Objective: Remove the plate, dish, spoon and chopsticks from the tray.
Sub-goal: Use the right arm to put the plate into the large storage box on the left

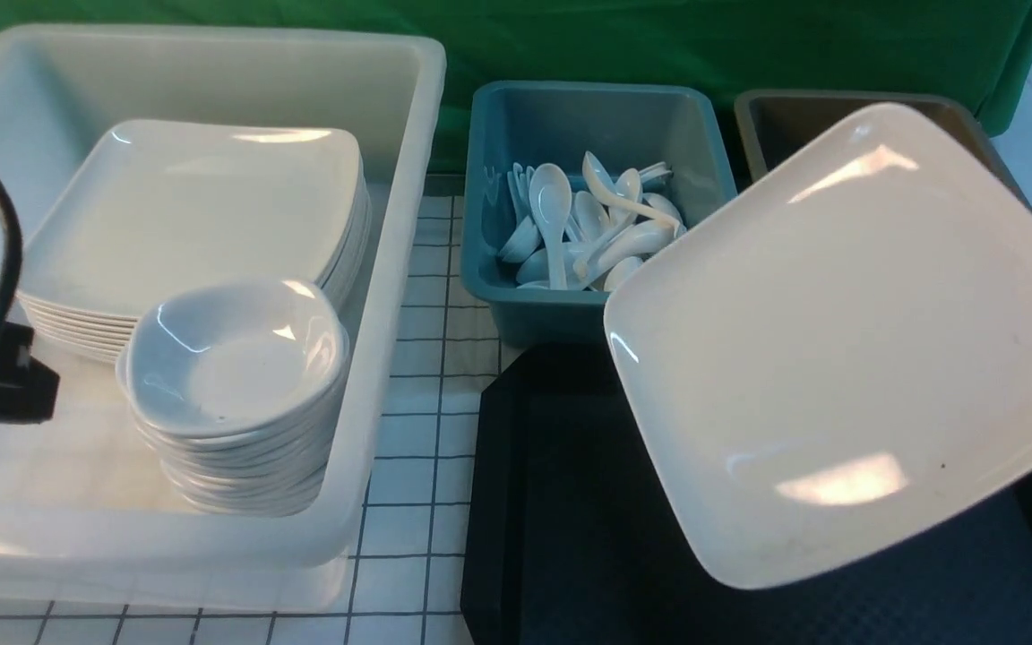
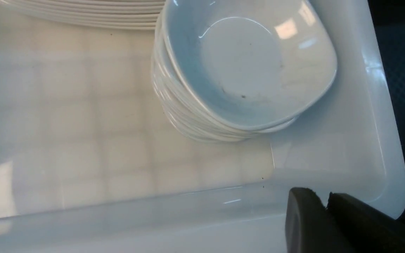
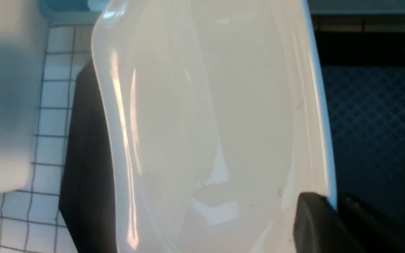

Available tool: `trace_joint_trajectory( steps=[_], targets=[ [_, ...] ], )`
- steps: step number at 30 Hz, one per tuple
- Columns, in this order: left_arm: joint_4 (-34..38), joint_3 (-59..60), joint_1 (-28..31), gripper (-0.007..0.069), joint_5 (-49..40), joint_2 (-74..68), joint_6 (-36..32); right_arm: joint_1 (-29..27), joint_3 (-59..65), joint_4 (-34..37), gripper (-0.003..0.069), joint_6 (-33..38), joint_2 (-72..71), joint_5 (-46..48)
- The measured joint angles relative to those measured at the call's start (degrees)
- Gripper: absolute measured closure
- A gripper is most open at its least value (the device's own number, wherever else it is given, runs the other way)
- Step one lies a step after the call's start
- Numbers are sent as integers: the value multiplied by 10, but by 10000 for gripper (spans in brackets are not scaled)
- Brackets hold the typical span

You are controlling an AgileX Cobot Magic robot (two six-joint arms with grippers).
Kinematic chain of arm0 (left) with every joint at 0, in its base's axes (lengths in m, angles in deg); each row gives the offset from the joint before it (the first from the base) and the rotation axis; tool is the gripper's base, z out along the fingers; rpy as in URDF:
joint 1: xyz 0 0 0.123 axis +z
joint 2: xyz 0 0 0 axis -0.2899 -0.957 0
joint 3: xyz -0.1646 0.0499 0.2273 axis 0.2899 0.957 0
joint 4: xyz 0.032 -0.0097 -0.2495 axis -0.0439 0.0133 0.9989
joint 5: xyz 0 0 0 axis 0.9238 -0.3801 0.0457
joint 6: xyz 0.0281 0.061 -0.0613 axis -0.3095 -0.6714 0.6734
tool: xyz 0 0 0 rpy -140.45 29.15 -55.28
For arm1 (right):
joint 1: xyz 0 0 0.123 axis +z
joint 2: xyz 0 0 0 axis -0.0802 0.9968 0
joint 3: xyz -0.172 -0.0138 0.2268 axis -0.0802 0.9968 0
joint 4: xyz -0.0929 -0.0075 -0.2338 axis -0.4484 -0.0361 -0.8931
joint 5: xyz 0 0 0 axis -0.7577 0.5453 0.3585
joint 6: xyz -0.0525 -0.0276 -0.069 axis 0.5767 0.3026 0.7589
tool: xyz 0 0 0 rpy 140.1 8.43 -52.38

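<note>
Closest is the right pincer (image 3: 332, 207), clamped on the rim of the plate (image 1: 838, 340), which hangs tilted in the air above the right part of the tray (image 1: 561, 537). At the left, the left pincer (image 2: 327, 203) is narrow and holds nothing, over the near wall of the white tub (image 1: 391, 296). I judge the plate is the step in hand. Next it must travel left over the tub wall, become level and go down on the plate stack (image 1: 211, 206), avoiding the dish stack (image 1: 238, 376).
</note>
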Motion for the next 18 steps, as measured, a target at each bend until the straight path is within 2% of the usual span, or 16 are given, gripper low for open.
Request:
trace_joint_trajectory(
  steps=[2, 5, 6, 7, 8, 9, 12, 17, 18],
  targets=[
    [-5, 0, 0, 530, 3, 0, 8, 0, -13, 11, 582, -2, 0, -3],
    [-17, -1, 8, 530, 15, 0, 21, 0, -44, 82, 582, 3, 4, -19],
    [-19, -7, 17, 535, 16, 0, 26, 0, -56, 128, 582, 14, 10, -29],
    [-19, -9, 19, 536, 16, 0, 27, 0, -57, 135, 582, 16, 11, -30],
    [-18, -22, 36, 550, 18, 0, 29, 1, -65, 186, 582, 27, 22, -40],
    [-18, -31, 45, 557, 18, 0, 29, 2, -67, 200, 582, 33, 25, -43],
    [-11, -102, 111, 608, 11, -1, 28, 17, -70, 313, 582, 63, 70, -68],
    [4, -168, 172, 611, 7, -1, 28, 67, -70, 373, 582, 81, 123, -138],
    [12, -187, 195, 611, 7, -1, 31, 97, -70, 388, 582, 83, 147, -179]
  ],
)
